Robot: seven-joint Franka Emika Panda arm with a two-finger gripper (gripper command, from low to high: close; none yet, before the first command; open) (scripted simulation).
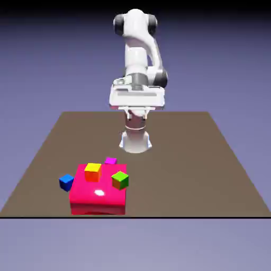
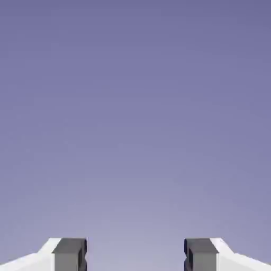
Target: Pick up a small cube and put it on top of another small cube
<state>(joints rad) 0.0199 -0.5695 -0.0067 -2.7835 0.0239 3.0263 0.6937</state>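
- As the exterior view has it, the claw (image 1: 137, 116) hangs high above the table (image 1: 185, 169) with nothing in its grip, so the stacking looks to be at its very start.
- The pink cube (image 1: 110, 160) sits just beyond the red block (image 1: 98, 205), on the side toward the table's far edge, its lower part hidden by the block. It is in the table's half on the exterior view's left.
- The yellow cube (image 1: 92, 172) is on top of the block. The green cube (image 1: 120, 180) shows at the block's side on the exterior view's right; whether it rests wholly on the block is hard to tell.
- The blue cube (image 1: 66, 182) stands apart from the block, toward the table's near corner on the exterior view's left.
- No cube lies on another, so reaching, gripping, lifting and setting down would all be left. Which cube should serve as the base, the pictures don't settle.
- The hand view shows what the exterior view gives only small: the two fingertips (image 2: 135, 256) are wide apart, so the claw is open, with only backdrop between them.
- Neither table nor cubes appear in the hand view; only the exterior view places them.
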